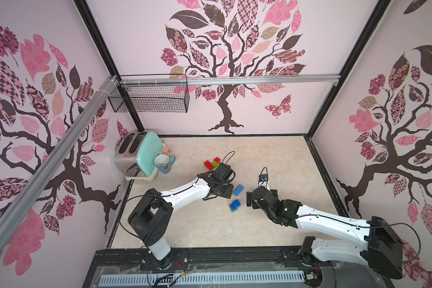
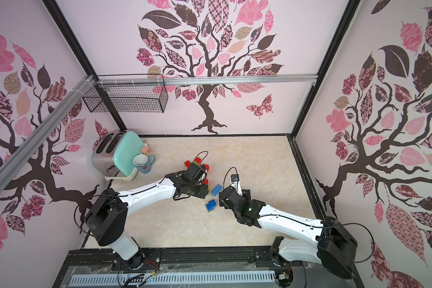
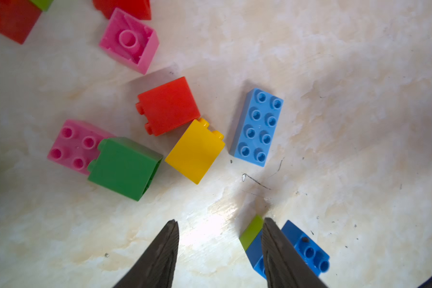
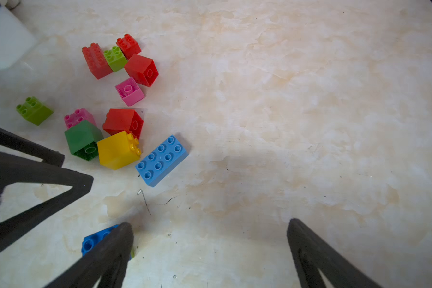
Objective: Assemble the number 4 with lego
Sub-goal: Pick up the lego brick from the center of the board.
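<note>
Walls: pale pink panels (image 1: 260, 117) on three sides, each printed with a dark tree (image 1: 225, 107) with pink and patterned leaves.
Frame: black corner posts (image 1: 95, 35); a silver rail (image 1: 235, 80) across the back wall.
Basket: black wire basket (image 1: 155, 99), hung from the rail.
Desk: cream marbled top (image 1: 272, 154), finely scuffed.
Corner: toaster (image 1: 135, 154) with a blue mug (image 1: 164, 164) just beside it.
Light: even, with soft shadows.

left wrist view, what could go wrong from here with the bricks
1. One of the left fingers looks close to the blue-green stack; a sideways move could topple it.
2. The yellow brick and red brick lie on their sides, seemingly touching; grabbing one may drag the other.
</note>
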`<state>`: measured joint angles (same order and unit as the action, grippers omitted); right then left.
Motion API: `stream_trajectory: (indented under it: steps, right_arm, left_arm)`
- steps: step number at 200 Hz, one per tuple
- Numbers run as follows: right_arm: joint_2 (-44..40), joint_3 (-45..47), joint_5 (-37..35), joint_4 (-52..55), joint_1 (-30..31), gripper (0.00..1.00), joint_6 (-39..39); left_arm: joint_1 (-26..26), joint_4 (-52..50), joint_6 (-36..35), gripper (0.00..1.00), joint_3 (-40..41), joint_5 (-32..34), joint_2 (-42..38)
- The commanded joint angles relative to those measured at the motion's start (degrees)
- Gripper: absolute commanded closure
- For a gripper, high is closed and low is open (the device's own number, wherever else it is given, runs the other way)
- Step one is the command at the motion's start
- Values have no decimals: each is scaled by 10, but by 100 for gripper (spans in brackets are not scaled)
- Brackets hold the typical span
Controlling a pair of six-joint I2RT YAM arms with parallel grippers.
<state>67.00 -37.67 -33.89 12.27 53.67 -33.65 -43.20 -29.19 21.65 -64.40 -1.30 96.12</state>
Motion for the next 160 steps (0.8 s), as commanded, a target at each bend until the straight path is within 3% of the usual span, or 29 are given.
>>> stream_trajectory:
  steps: [1, 72, 107, 160]
  right_arm:
    - [-17, 2, -13, -14, -2, 1, -4]
    - [-22, 8, -17, -15, -2, 1, -1]
    - [-23, 9, -20, -16, -2, 1, 2]
    - [-25, 12, -20, -18, -3, 1, 2]
  left_arm:
    - [-5, 25, 1, 47, -4, -33, 27]
    - [-12, 23, -15, 49, -72, -38, 115]
    - [-20, 26, -27, 42, -85, -28, 140]
    - [-44, 15, -55, 37, -114, 59, 180]
